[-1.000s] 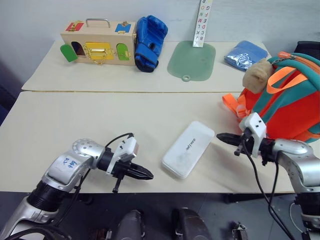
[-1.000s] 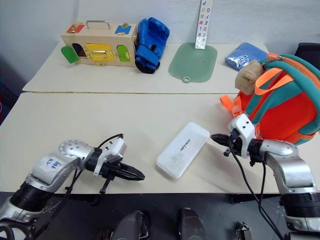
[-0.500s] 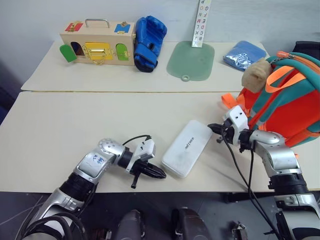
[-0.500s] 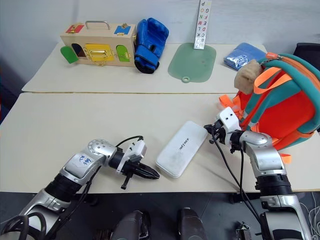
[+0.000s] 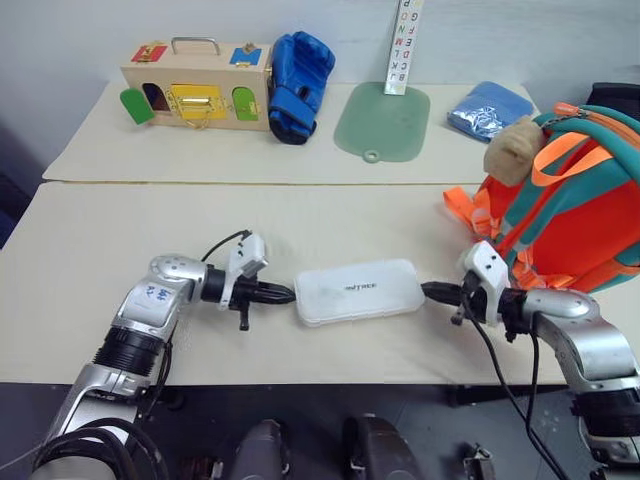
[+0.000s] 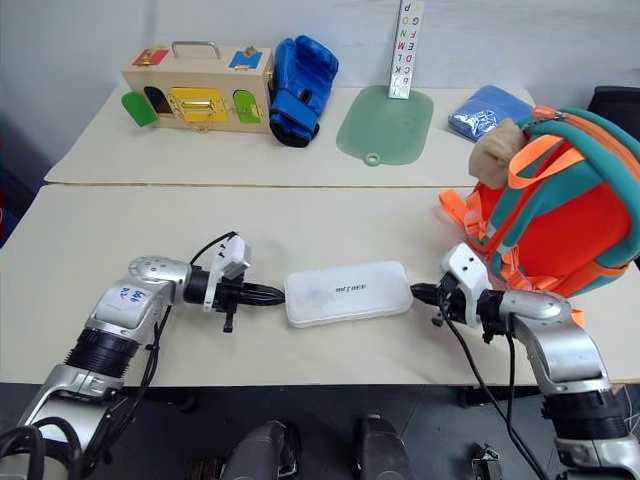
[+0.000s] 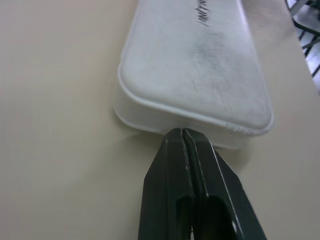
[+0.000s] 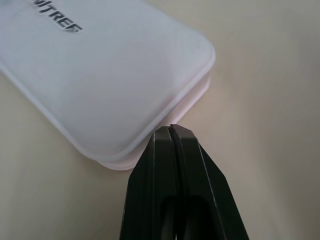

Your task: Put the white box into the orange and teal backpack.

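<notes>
White box (image 5: 360, 291) pinned end to end near the table's (image 5: 130, 245) front edge.
Left gripper (image 5: 287, 295) and right gripper (image 5: 428, 291) each have jaws pressed together, tips against the box's short ends; the orange and teal backpack (image 5: 575, 215) stands at the right edge.

Silver arms — black jaws, cables

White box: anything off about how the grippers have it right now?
Nothing damaged. The white box lies flat on the table, pinched end to end between the shut left gripper and shut right gripper, neither clasping it. The backpack stands beside it.
</notes>
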